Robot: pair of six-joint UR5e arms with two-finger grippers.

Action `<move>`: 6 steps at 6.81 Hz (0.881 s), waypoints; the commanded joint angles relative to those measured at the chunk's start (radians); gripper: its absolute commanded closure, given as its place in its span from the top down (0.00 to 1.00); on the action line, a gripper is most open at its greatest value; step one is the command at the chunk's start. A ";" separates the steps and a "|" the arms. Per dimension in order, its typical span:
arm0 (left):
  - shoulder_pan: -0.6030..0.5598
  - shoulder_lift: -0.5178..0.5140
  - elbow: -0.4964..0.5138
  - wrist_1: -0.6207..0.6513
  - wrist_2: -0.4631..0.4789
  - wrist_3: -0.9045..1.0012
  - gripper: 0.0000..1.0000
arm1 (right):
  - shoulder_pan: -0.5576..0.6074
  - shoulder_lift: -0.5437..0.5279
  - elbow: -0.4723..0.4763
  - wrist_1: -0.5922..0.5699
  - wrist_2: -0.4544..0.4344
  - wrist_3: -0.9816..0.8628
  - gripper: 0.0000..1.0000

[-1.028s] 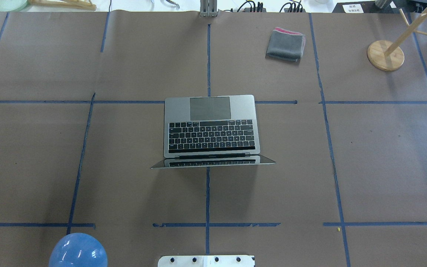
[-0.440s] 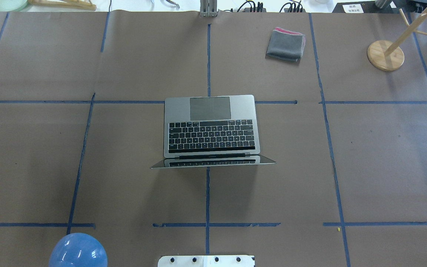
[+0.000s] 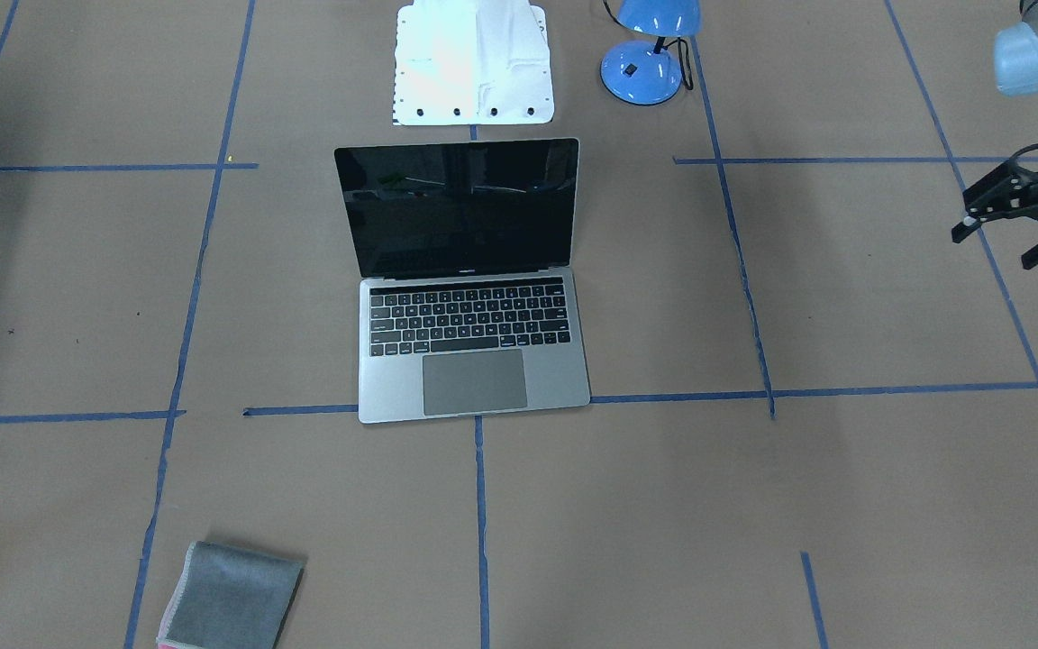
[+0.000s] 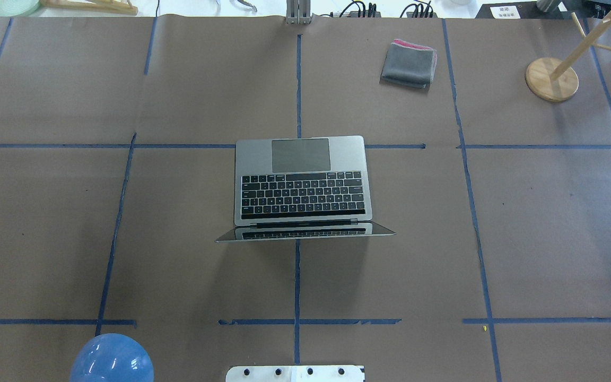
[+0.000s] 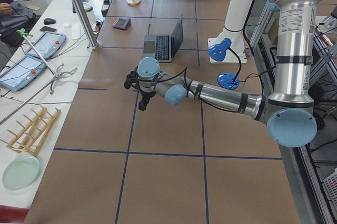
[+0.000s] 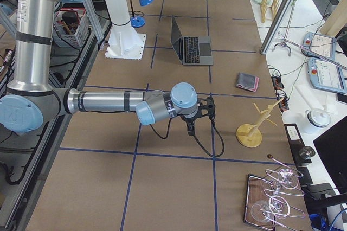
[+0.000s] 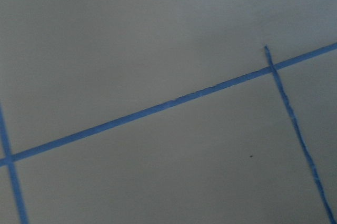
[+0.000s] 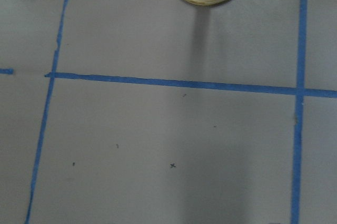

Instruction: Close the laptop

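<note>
As the black left gripper [image 3: 994, 251], jaws spread, entered at the overhead view's left edge, we judged its approach begun toward the open grey-silver metal laptop [image 4: 302, 183]. The right gripper's [image 6: 200, 117] jaws were spread too.

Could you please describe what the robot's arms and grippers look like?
The left arm and right arm are silver tubes with light-blue joint caps. The left gripper and right gripper are black linkages, each with a loose black cable.

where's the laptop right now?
Overhead view: the laptop sits open at table centre, straddling the middle blue tape line, screen toward the robot base plate; the folded grey cloth lies farther back to its right.
</note>
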 commanded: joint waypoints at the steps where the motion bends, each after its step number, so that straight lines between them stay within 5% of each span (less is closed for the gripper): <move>1: 0.133 -0.006 -0.022 -0.148 -0.002 -0.311 0.99 | -0.176 -0.020 0.006 0.397 -0.013 0.491 0.96; 3: 0.205 -0.070 -0.037 -0.160 -0.012 -0.467 0.99 | -0.378 -0.020 0.107 0.461 -0.166 0.752 0.86; 5: 0.291 -0.163 -0.042 -0.162 -0.045 -0.616 0.99 | -0.627 -0.019 0.211 0.461 -0.324 0.810 0.84; 6: 0.346 -0.188 -0.040 -0.189 -0.043 -0.663 0.99 | -0.687 -0.023 0.241 0.461 -0.350 0.810 0.68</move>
